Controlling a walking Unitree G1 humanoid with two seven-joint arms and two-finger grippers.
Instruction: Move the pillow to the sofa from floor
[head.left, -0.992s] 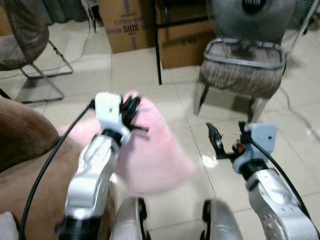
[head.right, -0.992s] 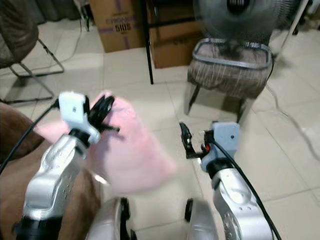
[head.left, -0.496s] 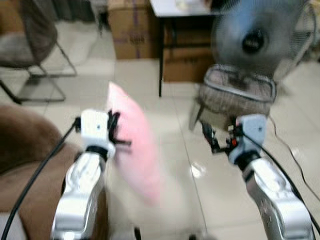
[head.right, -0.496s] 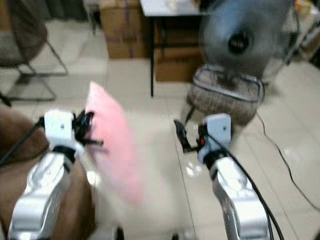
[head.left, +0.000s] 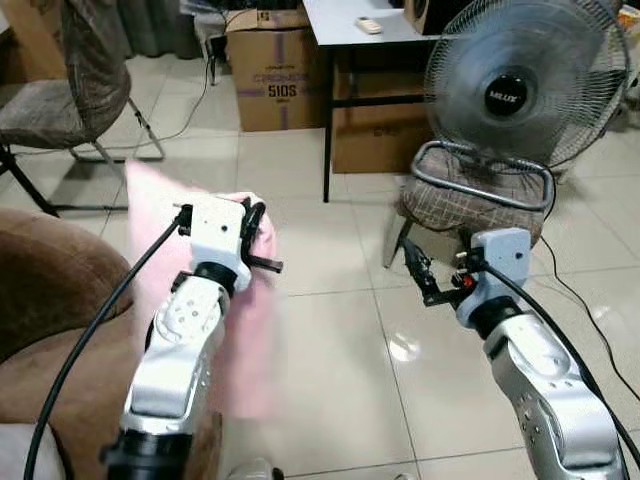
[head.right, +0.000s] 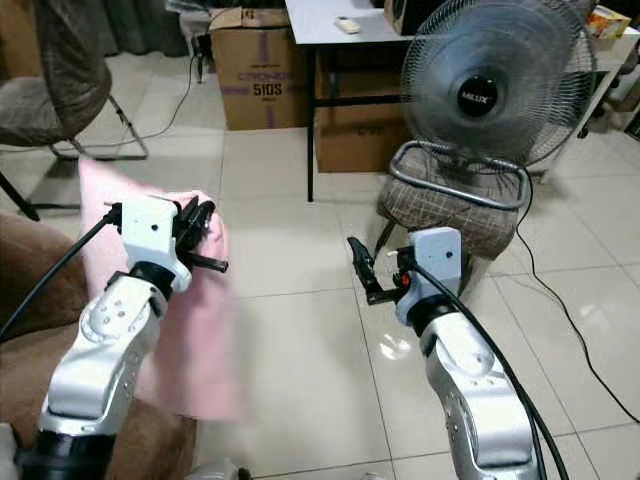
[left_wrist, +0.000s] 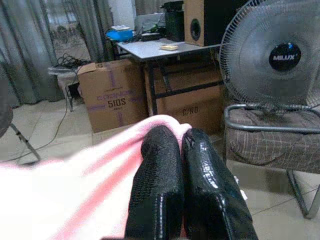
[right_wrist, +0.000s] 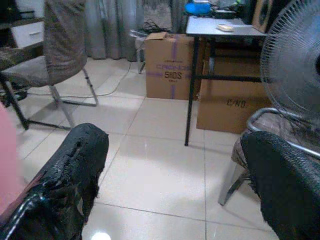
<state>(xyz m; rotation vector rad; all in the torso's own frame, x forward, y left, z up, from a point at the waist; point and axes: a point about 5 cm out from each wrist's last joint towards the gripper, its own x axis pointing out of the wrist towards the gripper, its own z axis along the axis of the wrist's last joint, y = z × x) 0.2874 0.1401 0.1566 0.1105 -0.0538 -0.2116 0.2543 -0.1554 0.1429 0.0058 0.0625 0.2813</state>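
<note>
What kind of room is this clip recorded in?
Probably a lived-in home room, part living room, part storage: a brown sofa at the robot's left, a standing fan, cardboard boxes under a table, tiled floor.

At nine o'clock I see a pale pink pillow (head.left: 165, 290), blurred, against the brown sofa (head.left: 45, 310). My left gripper (left_wrist: 182, 145) has glossy black fingers (left_wrist: 155, 190); the arms are silver. At twelve o'clock sit tan boxes (head.left: 272, 65) with purple print under a white tabletop (head.left: 345, 18). At one o'clock a grey fan (head.left: 515, 85) stands over a brown checked chair (head.left: 470, 205). The floor (head.left: 340, 360) is cream tile.
</note>
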